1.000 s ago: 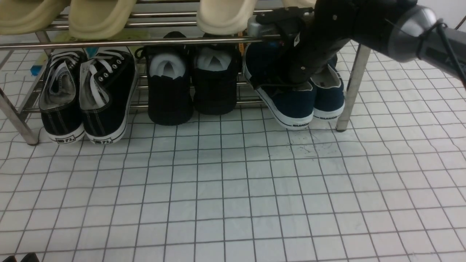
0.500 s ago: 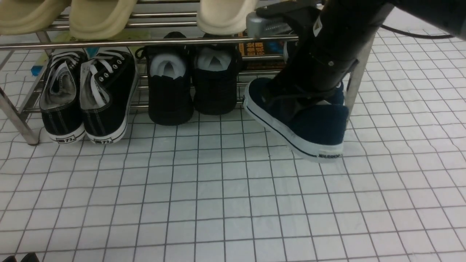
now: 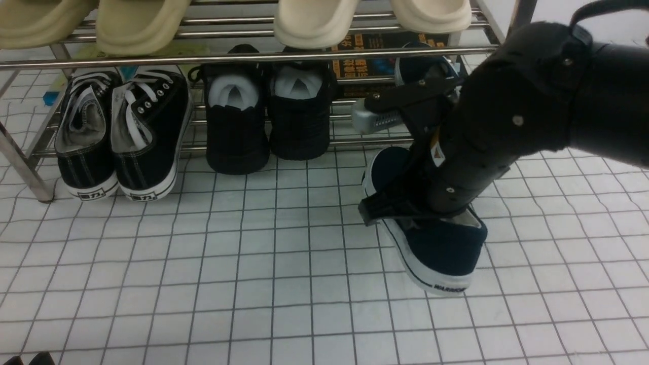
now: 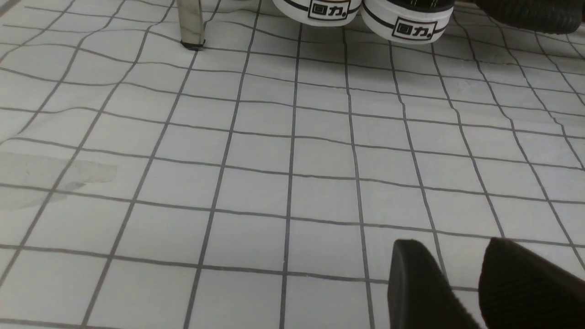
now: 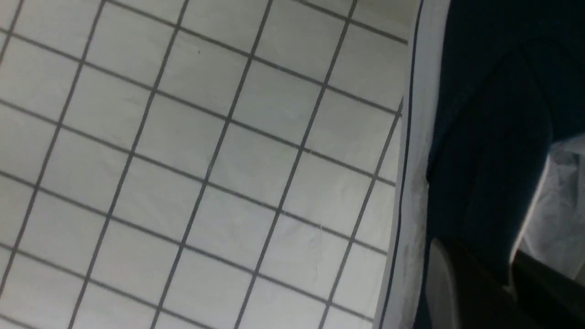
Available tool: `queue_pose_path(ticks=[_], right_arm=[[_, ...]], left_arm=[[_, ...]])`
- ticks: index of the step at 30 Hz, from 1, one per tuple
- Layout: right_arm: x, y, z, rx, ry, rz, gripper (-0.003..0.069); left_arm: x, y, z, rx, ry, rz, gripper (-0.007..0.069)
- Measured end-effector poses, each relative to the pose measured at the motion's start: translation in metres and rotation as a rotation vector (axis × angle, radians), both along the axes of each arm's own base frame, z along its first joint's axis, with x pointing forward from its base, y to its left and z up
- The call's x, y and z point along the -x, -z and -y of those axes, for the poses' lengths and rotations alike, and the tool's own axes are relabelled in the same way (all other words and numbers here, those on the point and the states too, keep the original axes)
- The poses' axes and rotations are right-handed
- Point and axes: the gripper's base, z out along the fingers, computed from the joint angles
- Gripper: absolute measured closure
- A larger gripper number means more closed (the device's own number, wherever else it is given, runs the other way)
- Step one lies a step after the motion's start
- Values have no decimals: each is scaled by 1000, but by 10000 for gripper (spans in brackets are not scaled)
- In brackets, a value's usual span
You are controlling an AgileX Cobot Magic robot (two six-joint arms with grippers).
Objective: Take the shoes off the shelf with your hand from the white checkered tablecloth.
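Right hand (image 3: 421,215) pulling a navy shoe (image 3: 446,253) off the shelf (image 3: 253,55)
The right hand, gripping the navy shoe, is drawing back from under the shelf's lower bars and swinging towards the camera. The shoe is now sitting out over the checkered tablecloth (image 3: 253,263), heel foremost and clear of the steel tubes, and the arm is no longer covering the cream slipper (image 3: 431,15) on the upper tier.

"WARRIOR" is printed in dark letters on the white sole rim of the navy shoe (image 3: 441,253), lower right of the front view. Each black lace-up sneaker (image 3: 144,132), at the left, carries a boxed "回力" on its white heel rim (image 4: 413,28) (sharpest in the left wrist view). Yellow characters on the dark package (image 3: 365,66), upper centre, are illegible.
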Motion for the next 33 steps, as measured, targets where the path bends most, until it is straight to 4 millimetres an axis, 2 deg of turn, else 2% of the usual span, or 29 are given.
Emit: queue_pose_path(ticks=[6,11,12,15,17,18,19,21,22,24,29,32,33], right_arm=[[-14,20,-14,-45,11,33,621],[-26,49,-24,-44,28,20,611],[-27,50,-24,-46,28,21,610],[-30,62,-30,-62,31,11,543],[-30,61,-31,-69,29,19,460],[-30,61,-31,-70,29,20,450],[-30,58,-31,-77,28,28,370],[-30,51,-30,-82,29,38,303],[-31,41,-28,-76,29,50,246],[-35,22,-23,-56,23,90,191],[-64,-18,4,-2,54,262,151],[-84,-26,26,22,87,354,151],[-85,-27,27,22,91,358,151]], left_arm=[[0,0,0,0,0,0,384],[0,0,0,0,0,0,384],[0,0,0,0,0,0,384],[0,0,0,0,0,0,384],[0,0,0,0,0,0,384],[0,0,0,0,0,0,384],[0,0,0,0,0,0,384],[0,0,0,0,0,0,384],[0,0,0,0,0,0,384],[0,0,0,0,0,0,384],[0,0,0,0,0,0,384],[0,0,0,0,0,0,384],[0,0,0,0,0,0,384]])
